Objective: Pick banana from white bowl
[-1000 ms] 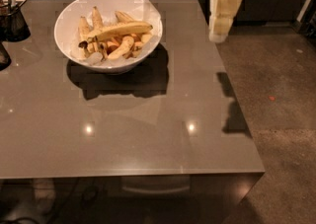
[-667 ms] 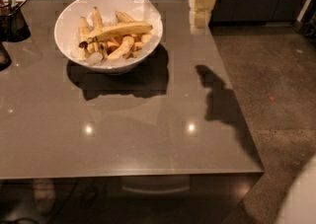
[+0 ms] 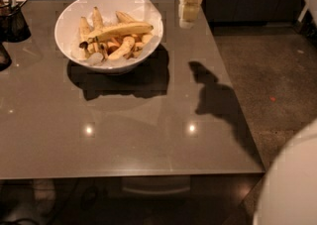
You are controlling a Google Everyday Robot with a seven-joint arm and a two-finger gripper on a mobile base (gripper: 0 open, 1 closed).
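The white bowl (image 3: 67, 26) stands at the back left of the grey table, with crinkled white paper (image 3: 150, 5) sticking up at its right rim. The banana (image 3: 121, 29), long and pale yellow with dark tips, lies across the top of several shorter bananas and pieces in the bowl. My gripper (image 3: 187, 20) is pale cream and hangs down at the top of the camera view. It is just right of the bowl's rim, above the table's back edge, and apart from the banana. It holds nothing that I can see.
A dark wire-mesh cup (image 3: 12, 18) stands at the back left corner, with a dark object (image 3: 2, 56) in front of it. The arm's shadow (image 3: 214, 95) falls on the table's right part. A white robot part (image 3: 292, 184) fills the lower right. The floor (image 3: 277, 70) lies to the right.
My gripper has moved left, from beyond the table's right edge to just right of the bowl. A white robot part has come into the lower right corner.
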